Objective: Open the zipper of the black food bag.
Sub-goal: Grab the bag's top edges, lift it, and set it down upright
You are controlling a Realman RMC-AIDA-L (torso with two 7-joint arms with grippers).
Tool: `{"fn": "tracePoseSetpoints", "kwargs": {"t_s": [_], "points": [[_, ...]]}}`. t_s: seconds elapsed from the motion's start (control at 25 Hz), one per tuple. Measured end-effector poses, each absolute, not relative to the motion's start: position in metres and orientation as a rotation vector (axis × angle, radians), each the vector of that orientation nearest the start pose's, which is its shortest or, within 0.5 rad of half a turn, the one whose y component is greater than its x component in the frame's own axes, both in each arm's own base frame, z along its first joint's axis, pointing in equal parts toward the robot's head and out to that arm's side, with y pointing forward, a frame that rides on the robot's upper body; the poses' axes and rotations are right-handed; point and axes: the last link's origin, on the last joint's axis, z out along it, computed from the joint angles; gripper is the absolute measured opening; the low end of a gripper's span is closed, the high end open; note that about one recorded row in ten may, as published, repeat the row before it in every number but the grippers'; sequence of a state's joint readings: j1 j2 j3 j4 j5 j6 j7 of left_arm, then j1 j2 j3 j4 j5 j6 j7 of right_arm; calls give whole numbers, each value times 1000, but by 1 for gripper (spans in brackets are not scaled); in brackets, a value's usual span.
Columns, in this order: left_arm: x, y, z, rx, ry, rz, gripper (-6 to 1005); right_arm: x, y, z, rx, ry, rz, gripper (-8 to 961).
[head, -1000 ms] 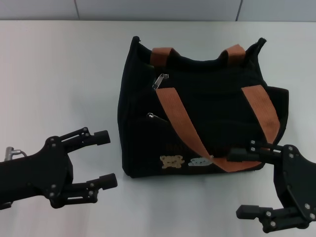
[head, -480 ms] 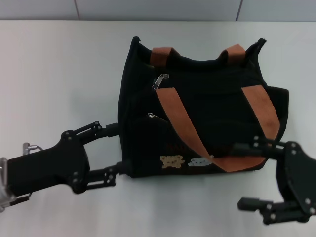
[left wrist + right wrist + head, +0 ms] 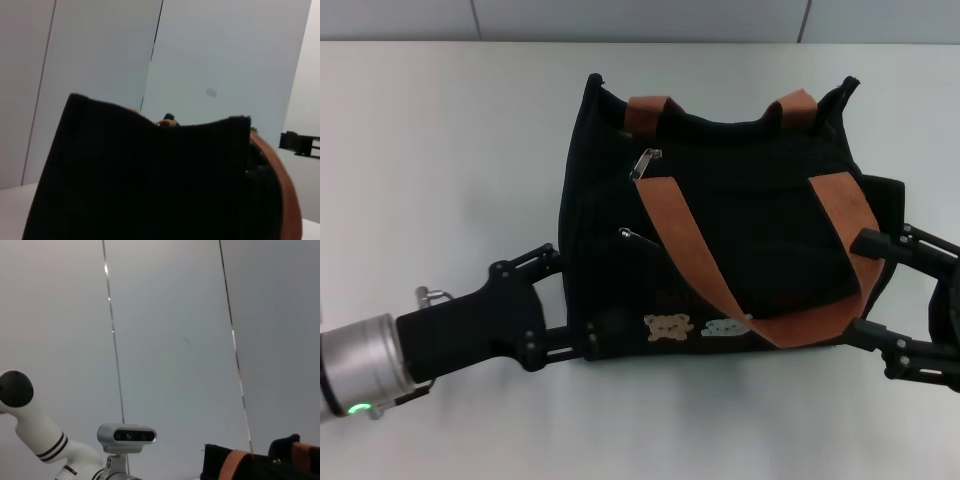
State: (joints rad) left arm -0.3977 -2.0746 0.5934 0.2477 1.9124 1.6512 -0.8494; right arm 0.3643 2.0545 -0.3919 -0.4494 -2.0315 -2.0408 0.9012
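Note:
The black food bag stands mid-table with orange-brown straps, a tan bear and a pale cloud patch on its front. Its zipper's broad silver pull tab lies near the top left; a thinner pocket pull sits lower. My left gripper is open, its fingers straddling the bag's lower left corner. My right gripper is open at the bag's right side, one finger above the other. In the left wrist view the bag's black side fills the lower half. In the right wrist view only the bag's top edge shows.
The white table runs wide to the left of the bag and behind it up to a pale wall. The right wrist view shows the wall and my left arm with its wrist camera.
My left gripper has moved right and forward until its fingers reach the bag's lower left corner. My right gripper has moved to the bag's right side. The bag has stayed put.

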Motion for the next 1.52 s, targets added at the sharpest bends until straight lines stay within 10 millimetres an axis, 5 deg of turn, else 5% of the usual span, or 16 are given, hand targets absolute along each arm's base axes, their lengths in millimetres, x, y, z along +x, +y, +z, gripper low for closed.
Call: {"fn": "tracePoseSetpoints", "kwargs": {"t_s": [0.56,0.88,1.32,1.52], "points": [[-294,252,-55,-2534,-426,-985,693,289,227,18,-2607,291,1230,839],[-295,251,-54,-2532,-408,-982,226,289,228,17,-2607,296,1224,839],[-297,253,-49,-2507,-287,-939,99,286,231,18,-2576,303,1251,839],[-303,261,-25,-2419,-223,-934,98,285,236,22,-2526,358,1288,839]]}}
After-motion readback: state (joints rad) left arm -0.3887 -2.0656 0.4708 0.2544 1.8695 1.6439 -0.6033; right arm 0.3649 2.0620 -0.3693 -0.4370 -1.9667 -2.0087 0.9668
